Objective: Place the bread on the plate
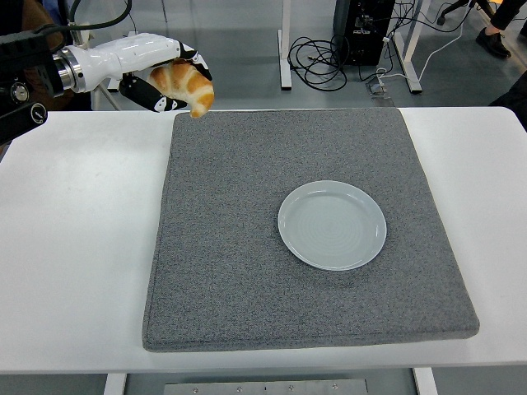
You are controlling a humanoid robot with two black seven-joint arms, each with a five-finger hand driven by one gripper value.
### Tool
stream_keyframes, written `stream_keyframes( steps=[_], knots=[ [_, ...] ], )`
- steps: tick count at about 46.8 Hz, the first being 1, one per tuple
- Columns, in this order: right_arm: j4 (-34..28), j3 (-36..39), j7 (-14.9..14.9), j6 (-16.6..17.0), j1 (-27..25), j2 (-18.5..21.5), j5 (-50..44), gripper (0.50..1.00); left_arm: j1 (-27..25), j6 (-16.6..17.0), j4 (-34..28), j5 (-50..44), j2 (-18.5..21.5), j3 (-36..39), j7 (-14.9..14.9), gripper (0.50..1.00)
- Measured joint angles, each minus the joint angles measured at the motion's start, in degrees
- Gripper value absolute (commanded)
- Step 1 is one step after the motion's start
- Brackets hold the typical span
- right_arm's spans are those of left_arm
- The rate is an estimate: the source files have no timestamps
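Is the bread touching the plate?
Apart. The head view shows the bread held up by the left robot hand at the mat's far corner, far from the plate.

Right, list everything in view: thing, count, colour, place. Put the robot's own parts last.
bread: one, golden brown croissant, held in the air above the mat's far left corner
plate: one, pale grey, empty, on the mat right of centre
mat: one, dark grey, covers the middle of the table
table: one, white
cables: a black tangle on the floor beyond the table
desk legs: several, white, on the floor at the top
people: two, partly visible at top left and top right
left hand: one, white and black, top left, closed on the bread
right hand: not in view
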Motion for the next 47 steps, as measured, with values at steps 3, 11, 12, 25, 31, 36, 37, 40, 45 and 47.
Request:
stream_keyframes(
  steps=[3,11,12,25,31,36,37,40,45,47],
  knots=[
    [0.0,0.0,0.0,0.0,0.0,0.0,0.0,1.0,-0.73,0.01,0.08,0.01,-0.35,0.3,0.01,0.5],
    [0.0,0.0,0.01,-0.02,0.0,0.0,0.0,1.0,-0.53,0.51,0.18,-0.06,-2.57,0.36,0.1,0.5],
    [0.0,0.0,0.01,-0.02,0.0,0.0,0.0,1.0,-0.47,0.59,0.2,-0.09,-2.93,0.37,0.12,0.5],
    [0.0,0.0,0.04,-0.02,0.01,0.0,0.0,1.0,-1.05,2.09,0.48,-0.18,-8.17,0.17,0.52,0.5],
    [0.0,0.0,0.02,-0.02,0.0,0.0,0.0,1.0,-2.14,2.3,0.54,-0.17,-11.22,0.26,0.78,0.5],
    [0.0,0.0,0.0,-0.02,0.01,0.0,0.0,1.0,-3.26,2.31,0.58,-0.11,-14.31,0.35,1.06,0.5],
    [0.0,0.0,0.0,-0.02,-0.01,0.0,0.0,1.0,-3.51,2.31,0.6,-0.1,-14.92,0.39,1.25,0.5],
    [0.0,0.0,0.0,-0.02,0.01,0.0,0.0,1.0,-4.26,2.31,0.64,-0.05,-16.87,0.42,2.11,0.5],
    [0.0,0.0,0.01,-0.02,0.0,0.0,0.0,1.0,-4.79,2.31,0.75,-0.03,-20.2,0.51,3.71,0.5],
    [0.0,0.0,0.02,-0.02,0.01,0.0,0.0,1.0,-4.85,2.31,0.79,-0.02,-21.3,0.52,4.18,0.5]
  ],
)
